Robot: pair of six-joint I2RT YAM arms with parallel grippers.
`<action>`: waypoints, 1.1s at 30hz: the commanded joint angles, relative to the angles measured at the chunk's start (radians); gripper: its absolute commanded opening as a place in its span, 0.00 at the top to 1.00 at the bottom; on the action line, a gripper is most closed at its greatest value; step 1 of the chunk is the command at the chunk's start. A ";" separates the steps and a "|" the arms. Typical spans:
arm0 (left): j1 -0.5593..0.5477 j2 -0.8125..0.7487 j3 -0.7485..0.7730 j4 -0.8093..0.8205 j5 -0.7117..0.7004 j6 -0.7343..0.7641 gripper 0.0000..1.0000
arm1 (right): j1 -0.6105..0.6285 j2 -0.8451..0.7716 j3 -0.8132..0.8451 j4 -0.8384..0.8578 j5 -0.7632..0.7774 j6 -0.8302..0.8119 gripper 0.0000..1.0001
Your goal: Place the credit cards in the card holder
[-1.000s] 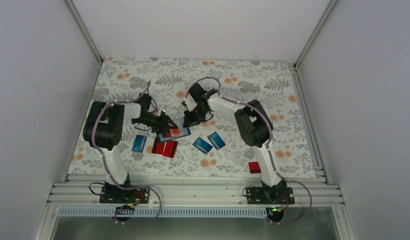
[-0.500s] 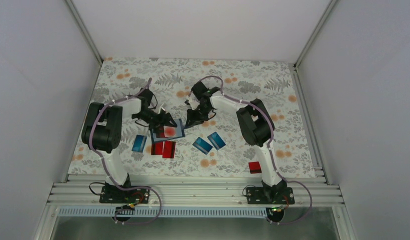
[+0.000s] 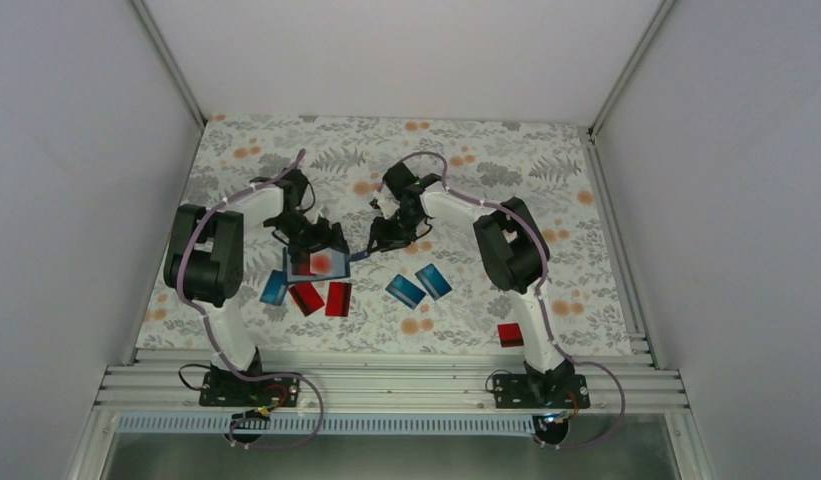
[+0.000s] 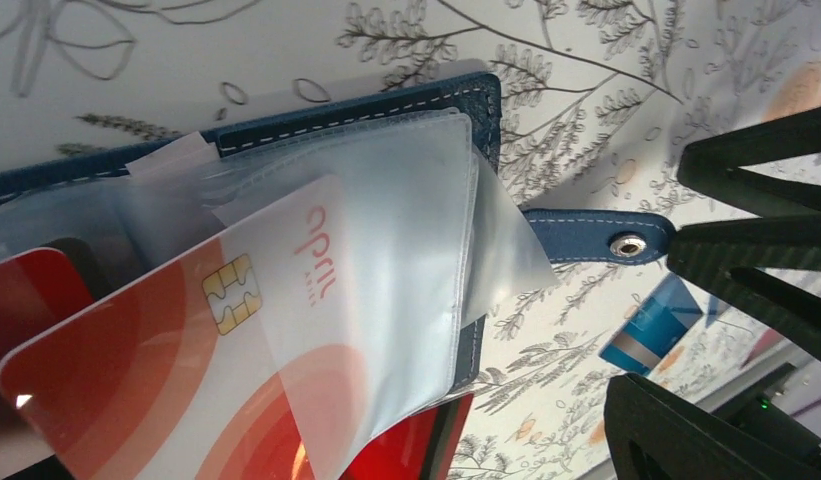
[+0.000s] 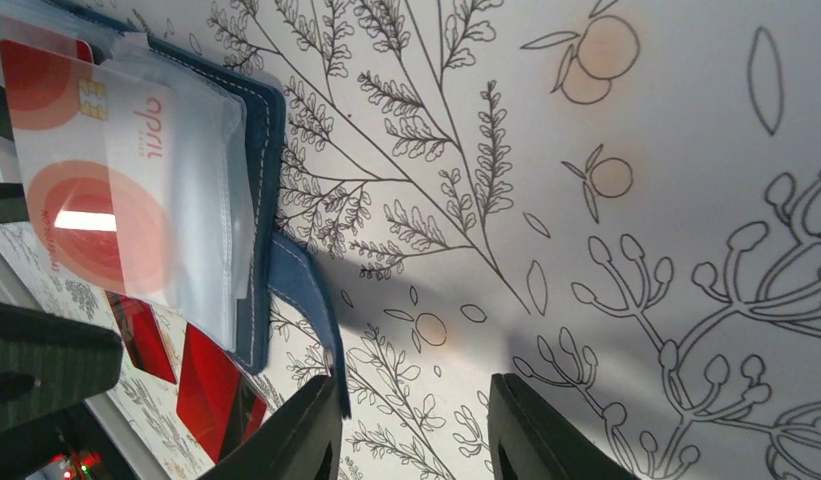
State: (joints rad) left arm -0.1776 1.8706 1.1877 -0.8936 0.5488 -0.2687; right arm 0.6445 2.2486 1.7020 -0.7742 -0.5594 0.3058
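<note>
The navy card holder lies open, its clear sleeves up. A white card with red circles sits partly inside a sleeve. My left gripper hovers over the holder's far edge, open and holding nothing; one finger shows at the lower right of the left wrist view. My right gripper is open over bare cloth, and the holder's closure tab rests against its left finger. Loose credit cards lie nearby: blue, red, red, blue, blue.
Another red card lies beside the right arm's base link. A red card sticks out from under the holder's near edge. The floral cloth ends at white walls on three sides and a metal rail in front.
Both grippers have opened; the right one has let go of the closure tab. The holder with its card has slid left and turned squarer, and the left gripper followed.
</note>
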 commanded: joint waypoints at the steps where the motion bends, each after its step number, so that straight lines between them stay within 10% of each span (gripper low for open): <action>1: 0.001 -0.005 0.012 -0.062 -0.129 0.011 0.05 | 0.000 -0.035 0.020 0.008 -0.029 0.001 0.59; 21: -0.009 0.012 0.018 -0.032 -0.145 0.010 0.00 | 0.053 0.092 0.093 0.066 -0.228 0.009 0.60; 33: -0.009 0.008 -0.003 -0.009 -0.130 0.009 0.00 | 0.059 0.125 0.102 0.053 -0.180 0.015 0.96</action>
State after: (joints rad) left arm -0.1879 1.8668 1.2079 -0.9417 0.4458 -0.2684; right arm 0.6926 2.3516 1.7710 -0.7219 -0.7574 0.3195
